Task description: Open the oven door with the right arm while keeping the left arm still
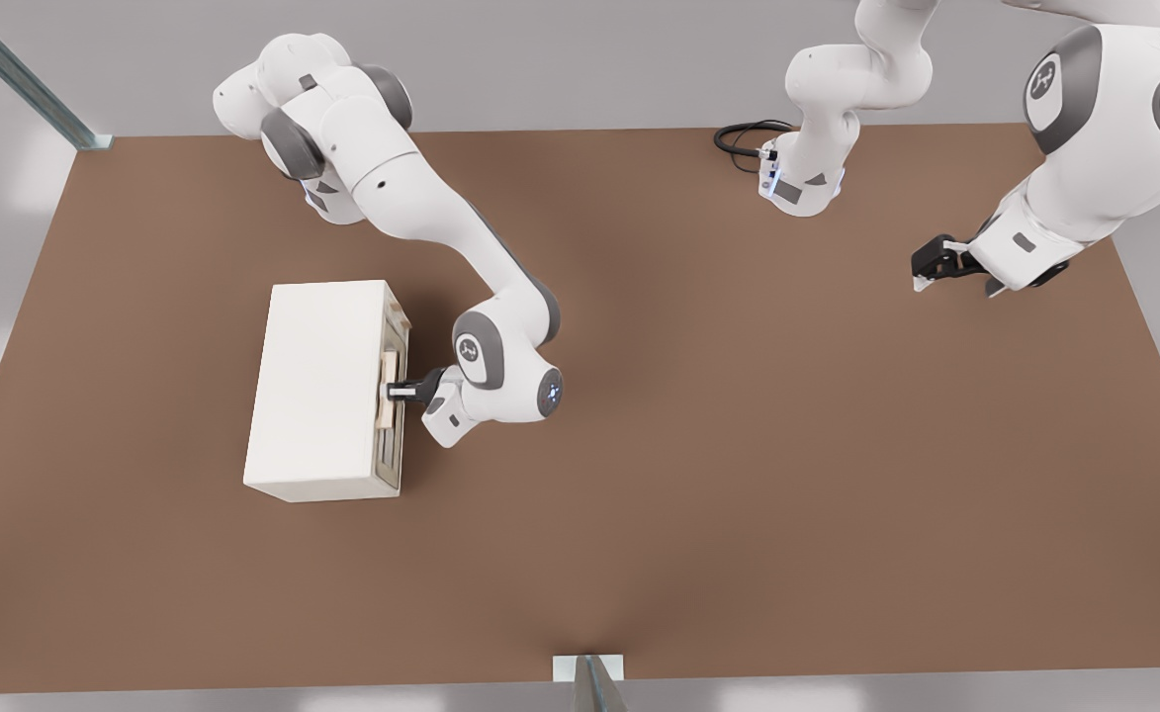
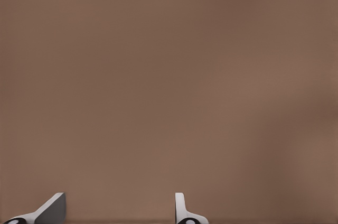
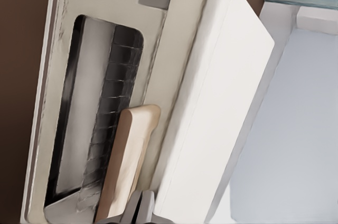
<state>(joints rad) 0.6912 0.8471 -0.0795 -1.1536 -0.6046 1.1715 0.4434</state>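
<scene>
reached from the front view's right with gripper (image 1: 394, 392) at handle (image 1: 388, 390) of oven door (image 1: 397, 396).

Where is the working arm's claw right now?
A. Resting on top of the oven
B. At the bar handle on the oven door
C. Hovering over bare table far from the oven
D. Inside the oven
B: in the front view the claw meets the handle on the oven door.
</scene>
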